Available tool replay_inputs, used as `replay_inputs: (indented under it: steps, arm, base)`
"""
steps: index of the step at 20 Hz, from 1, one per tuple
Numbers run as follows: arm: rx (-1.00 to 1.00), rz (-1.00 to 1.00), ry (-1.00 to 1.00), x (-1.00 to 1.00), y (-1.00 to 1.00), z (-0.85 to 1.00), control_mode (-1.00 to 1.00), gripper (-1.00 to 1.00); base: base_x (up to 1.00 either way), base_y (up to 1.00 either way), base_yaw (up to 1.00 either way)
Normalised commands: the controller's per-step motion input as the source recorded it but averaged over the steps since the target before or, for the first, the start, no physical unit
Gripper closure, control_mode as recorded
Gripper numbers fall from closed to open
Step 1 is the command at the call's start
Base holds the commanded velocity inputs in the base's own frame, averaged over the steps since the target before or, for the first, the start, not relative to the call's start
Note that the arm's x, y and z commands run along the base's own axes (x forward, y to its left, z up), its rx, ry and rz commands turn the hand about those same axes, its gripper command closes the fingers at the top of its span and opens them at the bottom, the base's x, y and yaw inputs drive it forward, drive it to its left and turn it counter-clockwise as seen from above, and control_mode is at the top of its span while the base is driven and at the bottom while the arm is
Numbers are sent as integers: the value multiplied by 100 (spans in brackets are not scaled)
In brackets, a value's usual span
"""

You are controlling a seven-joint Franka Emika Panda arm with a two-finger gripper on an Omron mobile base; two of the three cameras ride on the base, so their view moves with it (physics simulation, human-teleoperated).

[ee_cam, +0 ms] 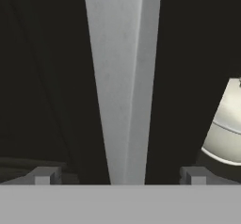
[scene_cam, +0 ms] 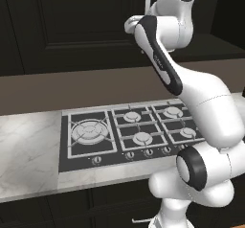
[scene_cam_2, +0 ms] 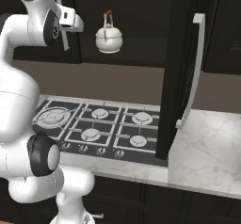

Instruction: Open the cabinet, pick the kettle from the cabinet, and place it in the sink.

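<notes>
The cabinet (scene_cam_2: 181,72) has its right door swung out toward me, with its long silver handle (scene_cam_2: 196,68) facing right. Inside stands the cream-white kettle (scene_cam_2: 108,39) with its reddish-brown grip, upright on the shelf. My gripper (scene_cam_2: 67,23) is open, up at the left door's vertical silver bar (scene_cam_2: 62,28), left of the kettle. In the hand view that bar (ee_cam: 121,77) runs between my fingertips (ee_cam: 44,176), and the gripper (ee_cam: 120,176) holds nothing; the kettle (ee_cam: 228,124) shows at the right edge. The closed dark door (scene_cam: 72,26) fills the left base view behind the gripper (scene_cam: 135,24). The sink is out of view.
A black gas hob (scene_cam: 129,131) (scene_cam_2: 99,129) with several burners lies in the white marble counter (scene_cam_2: 207,152) below the cabinet. The open door hangs over the hob's right end. A brown backsplash (scene_cam: 57,88) runs behind the counter.
</notes>
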Motion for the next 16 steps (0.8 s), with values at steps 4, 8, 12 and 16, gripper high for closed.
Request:
replay_inputs:
  steps: [4, 8, 12, 16]
  arm:
    - [-2, 0, 0, 42, 0, -8, -100, -100]
    - [-2, 0, 0, 41, 0, -7, -100, -100]
    - [-3, 0, 0, 36, 2, -9, -100, 100]
    - [-4, 0, 0, 30, 2, -14, -100, 100]
  base:
    - [0, 0, 0]
    - [0, 0, 0]
    - [0, 0, 0]
    - [0, 0, 0]
